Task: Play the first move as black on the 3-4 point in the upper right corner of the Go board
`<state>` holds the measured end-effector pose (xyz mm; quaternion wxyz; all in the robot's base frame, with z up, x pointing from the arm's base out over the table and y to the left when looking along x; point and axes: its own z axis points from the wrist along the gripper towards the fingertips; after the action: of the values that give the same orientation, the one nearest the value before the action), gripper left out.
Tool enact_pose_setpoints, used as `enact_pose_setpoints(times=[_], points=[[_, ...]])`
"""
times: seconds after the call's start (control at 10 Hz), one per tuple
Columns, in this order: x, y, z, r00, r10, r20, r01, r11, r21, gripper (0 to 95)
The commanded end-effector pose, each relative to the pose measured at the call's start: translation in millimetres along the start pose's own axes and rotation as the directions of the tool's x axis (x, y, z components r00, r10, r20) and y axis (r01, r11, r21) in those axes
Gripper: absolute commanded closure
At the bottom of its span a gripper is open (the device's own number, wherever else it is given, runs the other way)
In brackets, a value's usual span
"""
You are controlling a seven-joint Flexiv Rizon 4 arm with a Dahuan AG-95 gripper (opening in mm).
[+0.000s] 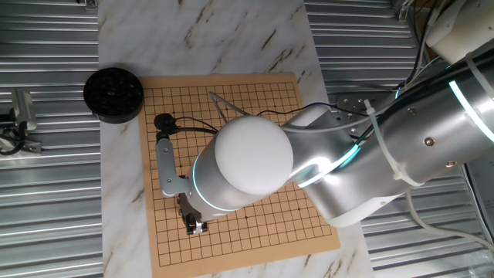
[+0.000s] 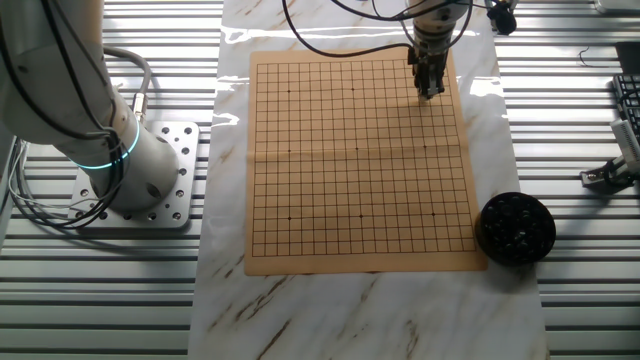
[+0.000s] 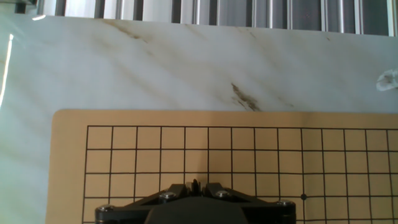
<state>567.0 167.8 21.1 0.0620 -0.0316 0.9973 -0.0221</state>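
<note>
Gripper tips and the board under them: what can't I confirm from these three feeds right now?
- Stone in the gripper: too small in the fixed views; the hand view shows the fingertips close together, with nothing clear between them.
- Contact with the board: cannot tell.
- Middle of the board: hidden by the arm in one fixed view.

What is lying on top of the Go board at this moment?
No stone shows on the board, only grid lines and small dots. The end effector hangs over one corner, and the spot directly beneath its tips is covered. The black bowl stands beside the board, not on it.
</note>
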Motion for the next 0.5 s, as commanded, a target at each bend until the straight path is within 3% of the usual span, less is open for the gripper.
enact_pose_setpoints(times=[0.1, 0.5], points=[[0.1, 0.2, -0.1, 1.000, 0.001, -0.001, -0.001, 1.000, 0.000, 95.0], [0.1, 0.2, -0.1, 1.000, 0.005, -0.002, -0.005, 1.000, 0.001, 95.0]])
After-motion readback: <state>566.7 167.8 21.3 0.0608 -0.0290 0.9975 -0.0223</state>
